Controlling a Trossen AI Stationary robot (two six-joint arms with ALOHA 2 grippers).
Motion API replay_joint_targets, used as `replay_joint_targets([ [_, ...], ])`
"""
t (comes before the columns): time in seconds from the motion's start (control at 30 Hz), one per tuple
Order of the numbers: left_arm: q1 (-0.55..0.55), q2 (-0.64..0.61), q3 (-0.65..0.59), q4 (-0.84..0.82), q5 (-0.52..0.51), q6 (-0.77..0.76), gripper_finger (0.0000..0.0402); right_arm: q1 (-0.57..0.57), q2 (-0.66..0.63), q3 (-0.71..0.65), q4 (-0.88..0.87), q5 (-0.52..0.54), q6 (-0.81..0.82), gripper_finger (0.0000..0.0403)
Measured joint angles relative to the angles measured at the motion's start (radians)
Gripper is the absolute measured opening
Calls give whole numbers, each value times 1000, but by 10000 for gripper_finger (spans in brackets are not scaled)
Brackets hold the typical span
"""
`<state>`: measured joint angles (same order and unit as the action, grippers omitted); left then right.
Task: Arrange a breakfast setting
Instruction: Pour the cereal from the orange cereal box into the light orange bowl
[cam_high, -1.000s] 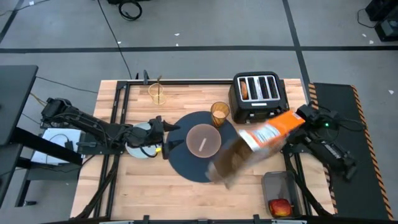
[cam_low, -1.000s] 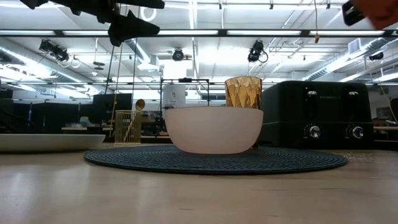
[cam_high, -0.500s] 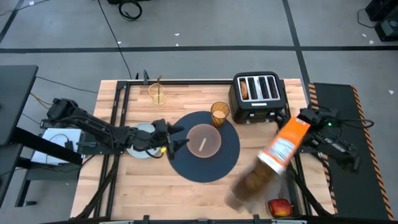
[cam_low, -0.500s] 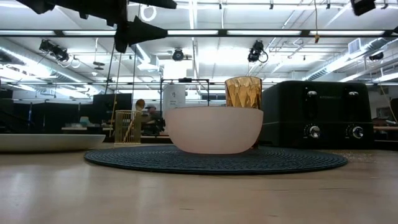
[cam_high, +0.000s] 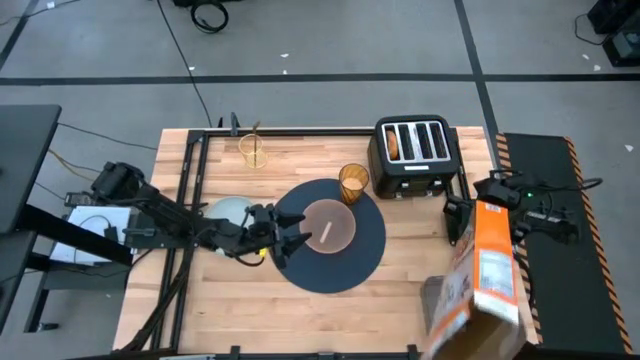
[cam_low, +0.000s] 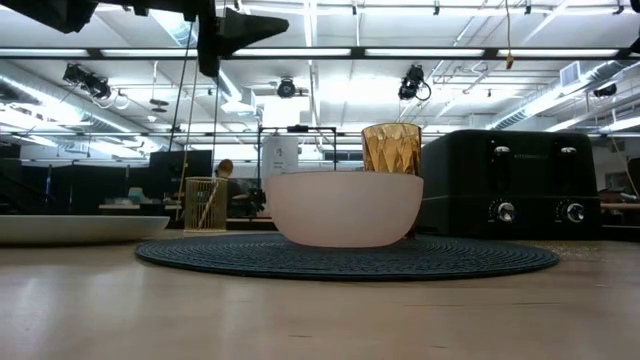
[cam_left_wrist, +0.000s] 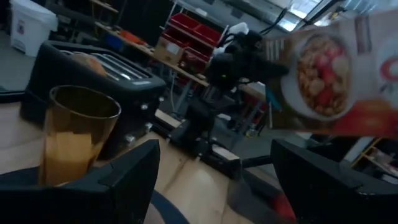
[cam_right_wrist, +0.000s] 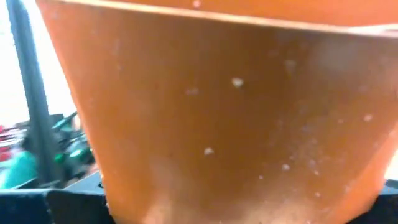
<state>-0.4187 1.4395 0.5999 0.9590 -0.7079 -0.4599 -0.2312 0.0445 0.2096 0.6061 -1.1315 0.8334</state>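
Observation:
A pink bowl (cam_high: 328, 224) sits on the round dark-blue mat (cam_high: 352, 262), with the amber tumbler (cam_high: 353, 182) at the mat's far edge. The pale-blue plate (cam_high: 226, 209) lies left of the mat. A small gold wire cup with a spoon (cam_low: 225, 167) standing in it is at the far left. My left gripper (cam_high: 295, 238) hovers open over the mat's left edge, pointing level at the bowl. At the right edge, my right gripper (cam_high: 484, 207) is shut on the orange cereal box (cam_high: 486, 285). My right gripper holds the cereal box by its far end (cam_high: 488, 212), the box between its two fingers (cam_right_wrist: 62, 204). The box is lifted clear of the table and reaches from the gripper toward the near edge. The box itself hides the exact place of contact.
The black toaster (cam_high: 415, 152) stands at the far right, a bagel (cam_high: 393, 146) in one slot. A grey bin (cam_high: 438, 292) lies partly under the raised box at the near right. Bare wood shows along the near edge, left of the mat.
My right arm has swung the cereal box from above the mat's right side out to the table's right near corner, so it now points at the near edge. My left gripper has moved right and a little down, from over the plate to the mat's left edge, staying open.

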Motion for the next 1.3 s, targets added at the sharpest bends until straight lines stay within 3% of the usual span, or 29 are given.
replay_joint_targets([
  [0.37,-90,14,23,-36,-141,10,311,-236,1,0,-222,93,-124,295],
  [0.47,-109,14,23,-79,-183,-14,311,-246,3,1,-266,134,-177,295],
  [0.57,-114,30,23,-129,-198,-71,311,-239,4,1,-415,204,-269,295],
  [0.73,-116,54,23,-235,-210,-134,311,-240,10,74,-615,329,-434,295],
  [1.03,-85,53,22,-376,-197,-74,311,-254,3,82,-640,454,-493,295],
  [1.2,-20,53,22,-519,-189,-137,311,-272,2,82,-671,485,-504,294],
  [1.3,54,53,22,-575,-98,-181,311,-274,3,82,-698,486,-504,294],
])
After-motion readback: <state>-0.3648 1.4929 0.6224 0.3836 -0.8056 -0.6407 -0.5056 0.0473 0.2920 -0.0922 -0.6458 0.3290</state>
